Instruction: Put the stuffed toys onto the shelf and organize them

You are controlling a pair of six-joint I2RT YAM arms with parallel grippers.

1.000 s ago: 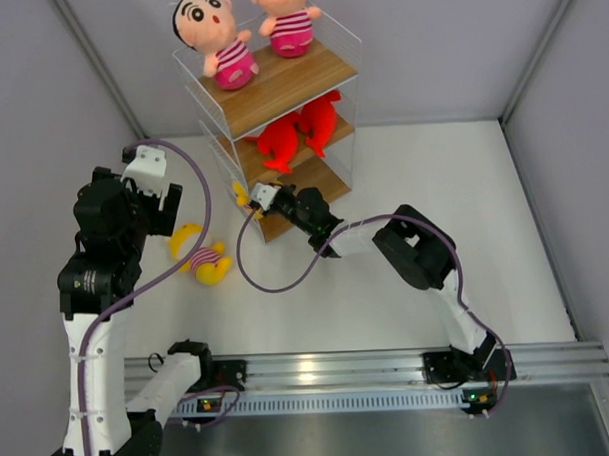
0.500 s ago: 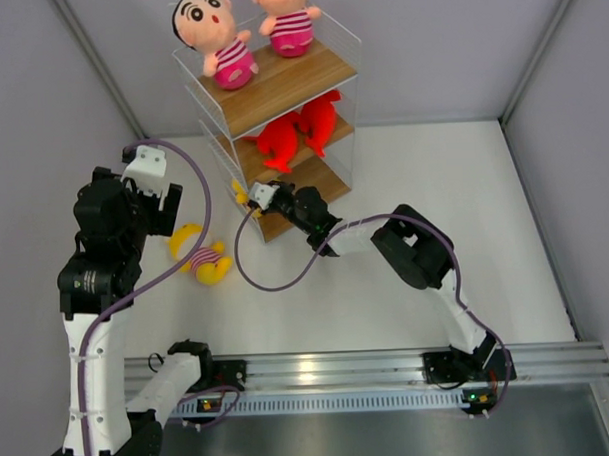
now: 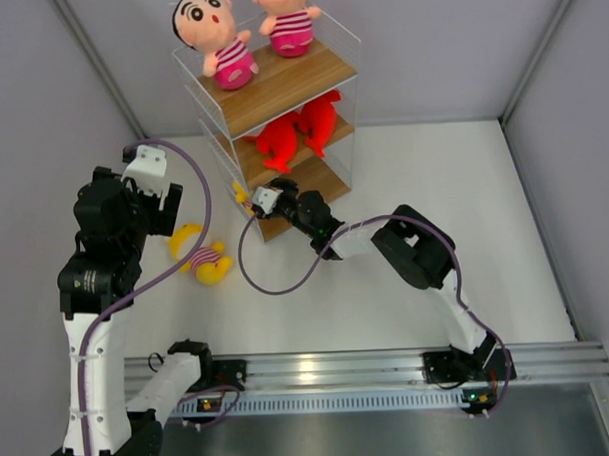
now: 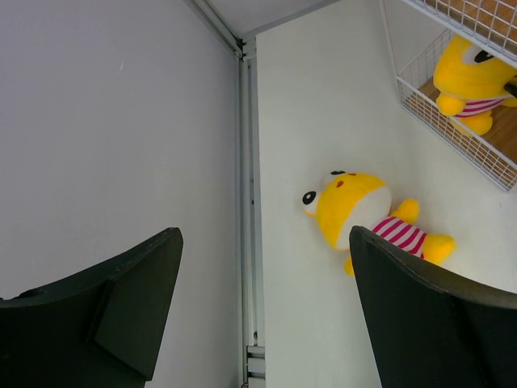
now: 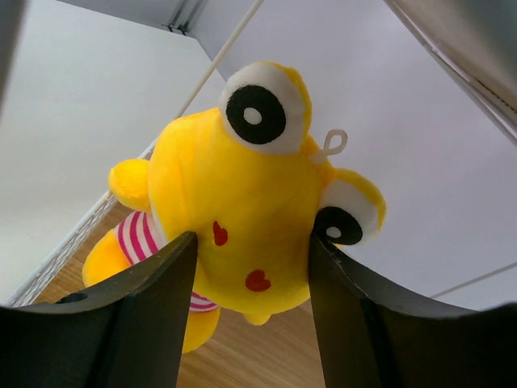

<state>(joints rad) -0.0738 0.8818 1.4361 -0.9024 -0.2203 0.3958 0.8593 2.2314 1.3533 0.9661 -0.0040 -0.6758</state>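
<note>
- One yellow figure [image 5: 242, 194] is being let go by the opening jaws of our right gripper [image 5: 250, 242], on the bottom board of the shelf [image 3: 289, 83].
- We should finish opening the jaws, then draw the gripper back.
- Below our left gripper [image 4: 265, 242], jaws wide and empty, the other yellow figure [image 4: 359, 218] lies on the table [image 3: 434, 203].
</note>
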